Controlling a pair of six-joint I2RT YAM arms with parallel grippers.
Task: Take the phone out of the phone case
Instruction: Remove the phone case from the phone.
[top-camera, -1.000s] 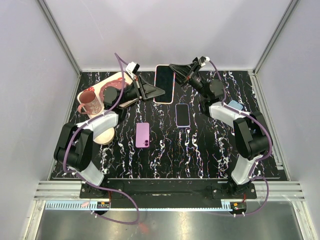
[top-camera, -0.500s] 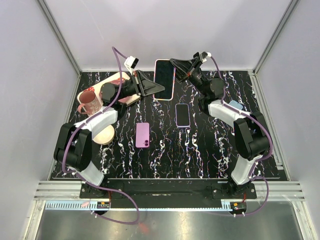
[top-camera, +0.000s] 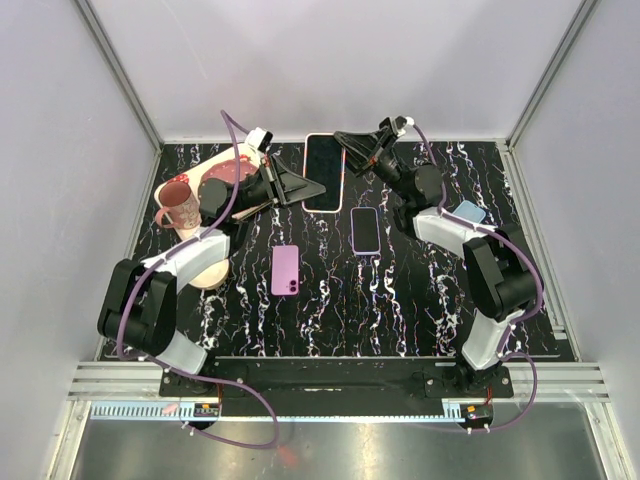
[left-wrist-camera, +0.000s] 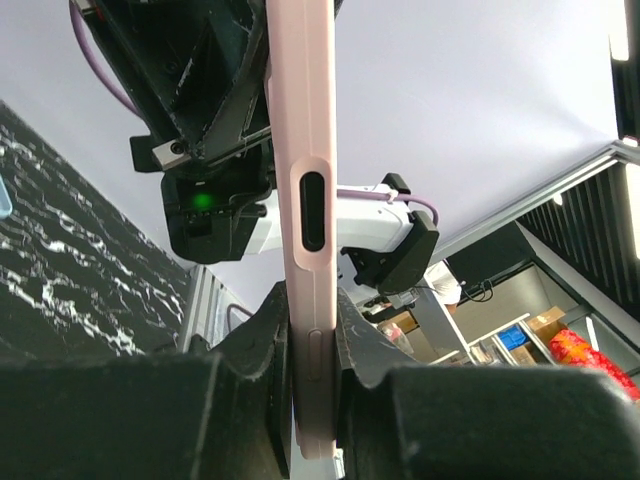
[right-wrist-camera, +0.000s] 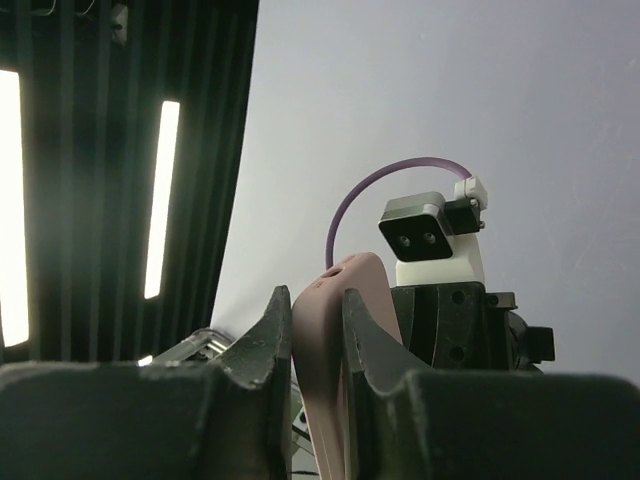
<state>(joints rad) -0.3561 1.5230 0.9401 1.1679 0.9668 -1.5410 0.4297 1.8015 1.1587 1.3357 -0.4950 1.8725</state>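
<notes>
White walls close off three sides of the black marbled table (top-camera: 400, 300), with metal rails running up the far corners. At the far edge, midway between the arms, we see the phone (top-camera: 323, 172) with its dark screen facing up, its top end overlapping the line where the table meets the back wall. It sits in the pink phone case (left-wrist-camera: 305, 120), and both arms have hold of it.

The left gripper (top-camera: 310, 187) comes in from the left and pinches the case's long left side. In the left wrist view the case's edge stands upright between the two fingers (left-wrist-camera: 250, 350), pressed on both faces. The right gripper (top-camera: 347, 142) reaches from the right and is clamped on the case's far right corner. In the right wrist view that rounded pink corner sits squeezed between the fingers (right-wrist-camera: 265, 340). The two grippers face each other across the phone, close together.

To the left, near the left arm, a pink mug (top-camera: 180, 205) stands on the table beside a cream dish (top-camera: 207, 268). Just nearer than the held phone lie a small dark-screened phone (top-camera: 365, 230) and a purple phone (top-camera: 286, 270), apart from each other. A light blue object (top-camera: 470, 211) shows by the right arm. Bare marble stretches across the near half, down to the arm bases.
</notes>
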